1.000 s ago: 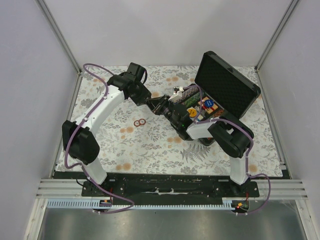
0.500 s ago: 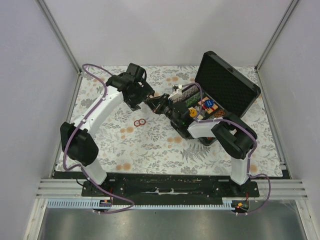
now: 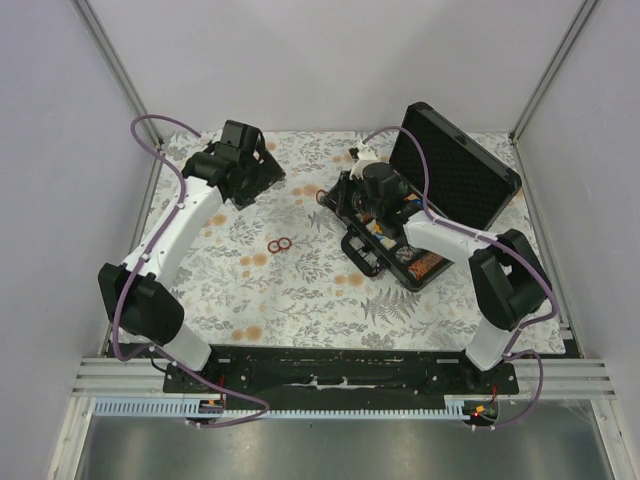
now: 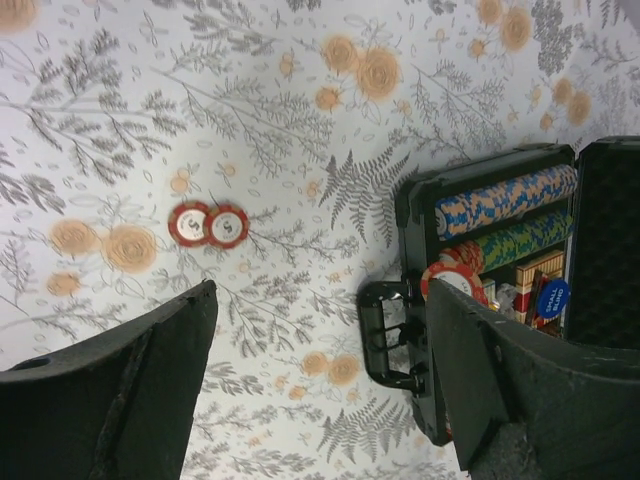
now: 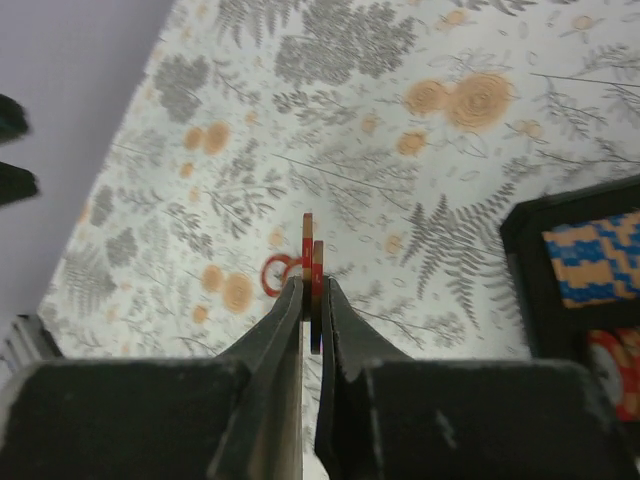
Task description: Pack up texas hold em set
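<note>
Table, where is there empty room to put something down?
Bare cloth lies between the two loose chips and the arm bases, and at the far edge between the left end effector and the case lid. The right side is crowded: open case, right end effector clamping red chips.

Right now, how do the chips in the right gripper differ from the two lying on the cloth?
The gripped chips stand on edge, pinched in the right gripper; the loose chips lie flat on the cloth. The gripped chips sit face to face; the loose chips sit side by side, touching. Both are reddish.
</note>
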You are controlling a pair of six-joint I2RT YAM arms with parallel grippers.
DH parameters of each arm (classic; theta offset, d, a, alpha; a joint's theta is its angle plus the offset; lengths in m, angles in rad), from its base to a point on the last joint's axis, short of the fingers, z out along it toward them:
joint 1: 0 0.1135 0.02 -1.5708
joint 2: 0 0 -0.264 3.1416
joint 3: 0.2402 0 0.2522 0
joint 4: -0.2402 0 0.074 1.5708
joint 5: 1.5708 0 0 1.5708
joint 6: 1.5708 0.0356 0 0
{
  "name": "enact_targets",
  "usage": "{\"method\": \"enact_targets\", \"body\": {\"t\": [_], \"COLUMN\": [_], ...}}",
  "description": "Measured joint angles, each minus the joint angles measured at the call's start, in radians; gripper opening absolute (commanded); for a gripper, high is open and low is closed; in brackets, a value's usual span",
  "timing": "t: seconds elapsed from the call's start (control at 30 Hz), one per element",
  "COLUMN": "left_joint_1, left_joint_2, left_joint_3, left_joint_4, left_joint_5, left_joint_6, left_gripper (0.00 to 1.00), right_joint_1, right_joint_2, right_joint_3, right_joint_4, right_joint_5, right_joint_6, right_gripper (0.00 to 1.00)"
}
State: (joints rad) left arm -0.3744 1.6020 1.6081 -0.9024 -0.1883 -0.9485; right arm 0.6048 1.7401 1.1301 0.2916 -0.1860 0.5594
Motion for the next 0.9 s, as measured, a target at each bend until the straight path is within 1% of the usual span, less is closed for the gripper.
{"method": "enact_targets", "body": {"t": [0.2, 0.33, 0.4, 0.57, 0.9], "left_joint_1": [0.026, 0.025, 0.025, 0.026, 0.038], "left_joint_2": [-0.018, -0.019, -0.019, -0.017, -0.002], "left_joint_3": [-0.034, -0.119, -0.162, -0.197, -0.211], "left_joint_4": [0.083, 0.13, 0.144, 0.169, 0.235], "left_joint_5": [0.023, 0.035, 0.043, 0.064, 0.089], "left_joint_6": [0.175, 0.246, 0.267, 0.302, 0.319], "left_gripper": [0.87, 0.86, 0.85, 0.82, 0.82], "right_joint_1": [-0.043, -0.055, -0.059, -0.059, -0.06], "right_joint_2": [0.0, 0.03, 0.053, 0.089, 0.142], "right_joint_3": [0.097, 0.188, 0.235, 0.298, 0.37], "right_joint_4": [-0.321, -0.529, -0.595, -0.71, -0.815], "right_joint_5": [-0.001, 0.043, 0.073, 0.148, 0.23], "right_joint_6": [-0.217, -0.346, -0.396, -0.473, -0.552], "right_gripper": [0.0, 0.0, 0.0, 0.0, 0.0]}}
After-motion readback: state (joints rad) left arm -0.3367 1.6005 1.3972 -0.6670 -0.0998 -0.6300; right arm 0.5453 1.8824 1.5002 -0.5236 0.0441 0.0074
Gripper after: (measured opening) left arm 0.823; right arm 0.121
